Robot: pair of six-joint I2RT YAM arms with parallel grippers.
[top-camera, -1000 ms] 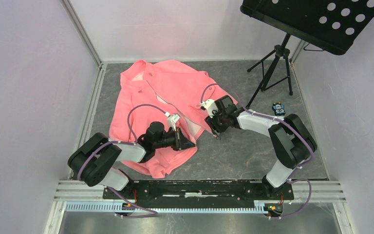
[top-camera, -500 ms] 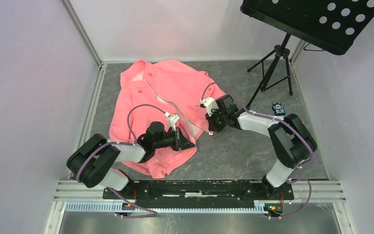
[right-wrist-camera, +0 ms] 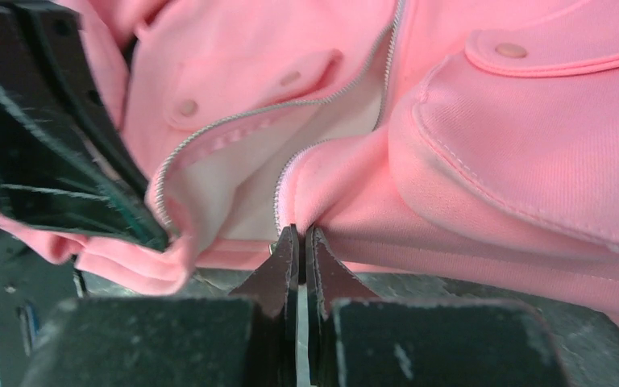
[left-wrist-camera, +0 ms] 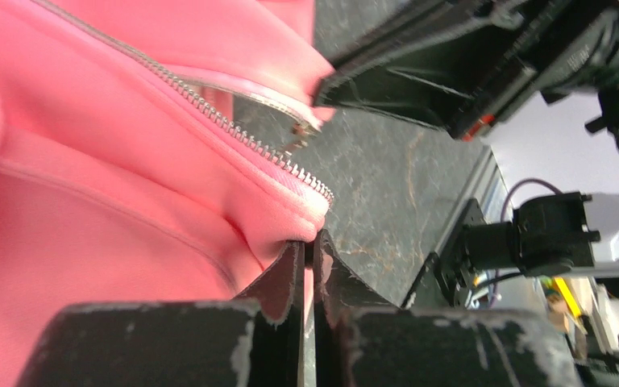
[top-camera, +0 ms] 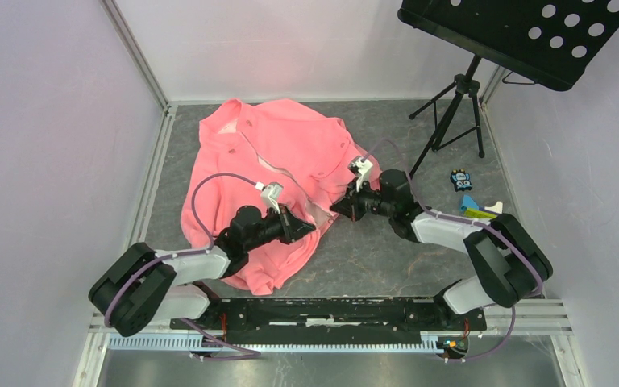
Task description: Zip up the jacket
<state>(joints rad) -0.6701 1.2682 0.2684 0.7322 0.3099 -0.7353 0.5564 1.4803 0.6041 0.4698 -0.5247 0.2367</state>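
I see the jacket (top-camera: 270, 169) lying toward the table's far left, unzipped. Left gripper (left-wrist-camera: 310, 242) and right gripper (right-wrist-camera: 299, 234) each pinch its hem, fingers nearly closed.

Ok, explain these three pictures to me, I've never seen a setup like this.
Two robot arms are bolted to a table's near edge. The wide picture looks down from above; the other two come from cameras on each wrist. A coral-pink jacket lies on the table, its zipper unzipped. The left gripper is shut on the jacket's bottom edge by one zipper side; the right gripper pinches the other side's edge. A music stand and small toys sit at the right.
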